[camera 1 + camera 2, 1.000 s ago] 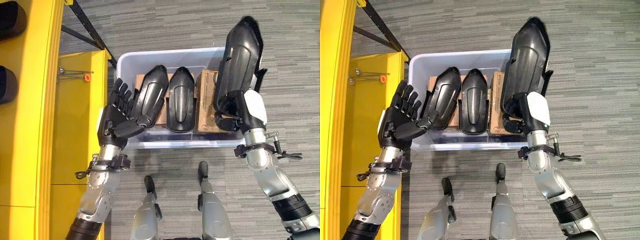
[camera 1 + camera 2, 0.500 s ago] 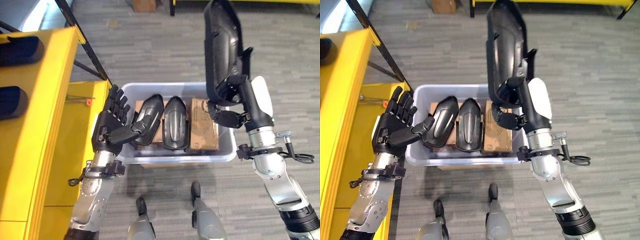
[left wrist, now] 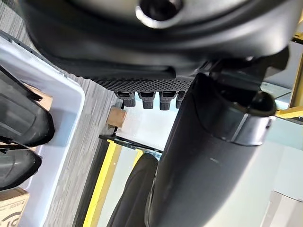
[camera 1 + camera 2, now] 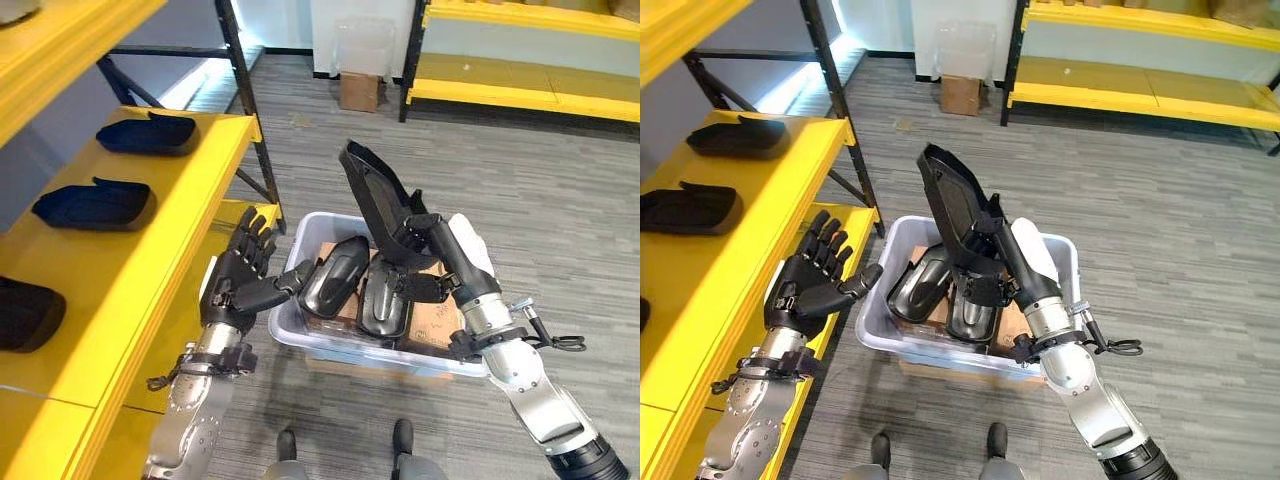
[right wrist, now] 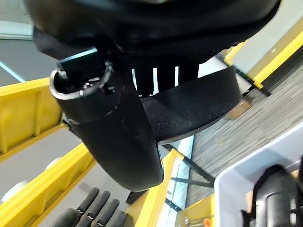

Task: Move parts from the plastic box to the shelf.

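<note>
My right hand [image 4: 425, 262] is shut on a long black moulded part [image 4: 375, 200], held tilted above the clear plastic box [image 4: 300, 345]. In the right wrist view the part [image 5: 199, 106] lies across my curled fingers. Two more black parts [image 4: 335, 275] lean inside the box beside a cardboard carton [image 4: 435, 325]. My left hand [image 4: 240, 280] hovers open, fingers spread, between the box and the yellow shelf [image 4: 160, 240]. Three black parts [image 4: 95, 203] lie on the shelf's middle level.
The shelf's black upright [image 4: 250, 100] stands just behind the box. A second yellow rack [image 4: 520, 90] runs along the far side, with a small cardboard box [image 4: 358, 92] on the grey carpet near it. Open floor lies to the right of the plastic box.
The camera has tilted up, bringing the shelf levels and far rack into view. My right hand has lifted the black part out of the box and tilted it leftward. My left hand stays open.
</note>
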Available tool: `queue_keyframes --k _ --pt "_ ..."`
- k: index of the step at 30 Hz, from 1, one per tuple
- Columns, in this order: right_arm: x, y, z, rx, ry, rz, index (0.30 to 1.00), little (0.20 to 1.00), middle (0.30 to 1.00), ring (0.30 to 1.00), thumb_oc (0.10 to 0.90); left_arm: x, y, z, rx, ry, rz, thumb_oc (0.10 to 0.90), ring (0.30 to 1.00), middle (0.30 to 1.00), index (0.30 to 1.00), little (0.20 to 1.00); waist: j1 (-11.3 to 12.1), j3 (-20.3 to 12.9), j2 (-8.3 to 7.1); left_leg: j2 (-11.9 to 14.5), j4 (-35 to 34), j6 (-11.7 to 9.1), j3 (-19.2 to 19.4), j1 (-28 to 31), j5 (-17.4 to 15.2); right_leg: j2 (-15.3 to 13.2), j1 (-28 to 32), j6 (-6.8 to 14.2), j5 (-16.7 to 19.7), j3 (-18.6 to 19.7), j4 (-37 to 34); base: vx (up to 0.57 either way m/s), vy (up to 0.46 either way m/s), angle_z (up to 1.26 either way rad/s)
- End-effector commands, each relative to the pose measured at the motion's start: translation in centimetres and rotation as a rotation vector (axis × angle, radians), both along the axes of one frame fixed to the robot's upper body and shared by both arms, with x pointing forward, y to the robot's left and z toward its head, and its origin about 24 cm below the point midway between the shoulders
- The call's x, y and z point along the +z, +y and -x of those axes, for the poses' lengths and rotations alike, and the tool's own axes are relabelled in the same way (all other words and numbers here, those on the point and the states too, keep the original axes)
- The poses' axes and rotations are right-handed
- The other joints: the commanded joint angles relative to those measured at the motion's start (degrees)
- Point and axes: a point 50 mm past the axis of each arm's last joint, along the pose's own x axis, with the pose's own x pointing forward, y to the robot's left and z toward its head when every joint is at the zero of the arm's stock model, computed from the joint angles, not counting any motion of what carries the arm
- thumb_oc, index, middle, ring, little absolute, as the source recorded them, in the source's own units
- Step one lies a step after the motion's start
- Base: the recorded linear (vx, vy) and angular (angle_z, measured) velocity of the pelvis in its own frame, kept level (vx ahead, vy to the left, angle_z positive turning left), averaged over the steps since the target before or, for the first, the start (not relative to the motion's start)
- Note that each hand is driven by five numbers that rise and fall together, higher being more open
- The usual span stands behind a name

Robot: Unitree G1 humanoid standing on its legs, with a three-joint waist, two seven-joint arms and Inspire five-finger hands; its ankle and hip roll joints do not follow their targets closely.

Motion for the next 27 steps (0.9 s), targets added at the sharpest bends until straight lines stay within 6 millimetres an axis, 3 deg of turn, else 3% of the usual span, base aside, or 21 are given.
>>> queue_keyframes --k 1,7,9,11,20,27 --pt "5.7 1.2 0.9 0.080 -0.320 -0.158 0.300 0.300 0.300 0.300 0.400 3.7 -0.4 -0.4 -0.102 -0.226 -0.052 0.900 1.000 1.000 1.000 1.000 -0.32 -5.57 -1.80 -2.86 -0.23 2.71 -1.49 2.54 -4.52 0.67 3.56 -0.19 -3.89 7.28 0.38 0.04 0.030 0.33" --pt "5.1 0.9 1.1 0.044 -0.307 -0.180 0.300 0.300 0.300 0.300 0.400 3.9 -0.8 -0.3 -0.169 -0.251 -0.072 0.900 1.000 1.000 1.000 1.000 -1.10 -6.21 -1.74 -3.74 -0.23 3.36 -4.32 2.28 -4.68 1.91 3.48 -0.59 -4.86 10.53 1.56 0.03 -0.017 0.33" --pt "5.1 0.2 1.5 0.000 -0.321 -0.180 0.300 0.300 0.300 0.300 0.400 4.4 -1.3 -0.4 -0.229 -0.269 -0.061 0.900 1.000 1.000 1.000 1.000 -1.98 -6.27 -1.45 -4.57 -0.23 3.79 -7.36 1.62 -4.36 3.82 2.98 -1.30 -6.69 13.94 3.98 -0.01 -0.091 0.84" --pt "5.1 0.0 1.6 -0.016 -0.330 -0.177 0.300 0.300 0.300 0.300 0.400 4.8 -1.5 -0.5 -0.242 -0.293 -0.054 0.900 1.000 1.000 1.000 1.000 -2.22 -5.90 -1.15 -4.96 -0.23 3.81 -8.89 1.16 -3.91 4.73 2.62 -1.83 -7.95 14.65 5.65 -0.04 -0.079 0.97" --pt "6.1 0.6 1.3 -0.040 -0.454 -0.120 0.300 0.300 0.300 0.300 0.400 6.3 -1.6 -0.7 -0.220 -0.373 -0.049 0.900 1.000 1.000 1.000 1.000 -0.22 -3.48 0.43 -4.79 0.13 2.94 -14.14 -0.80 -1.23 6.36 1.62 -4.54 -12.84 11.86 12.36 -0.06 -0.088 0.21" --pt "6.9 0.8 0.8 0.006 -0.482 -0.072 0.300 0.300 0.300 0.300 0.400 5.9 -0.9 -0.6 -0.147 -0.374 -0.032 0.900 1.000 1.000 1.000 1.000 0.86 -1.50 1.94 -4.42 1.67 2.09 -16.64 -3.44 1.17 8.70 -0.19 -7.42 -17.59 9.44 20.05 -0.05 -0.053 0.29"
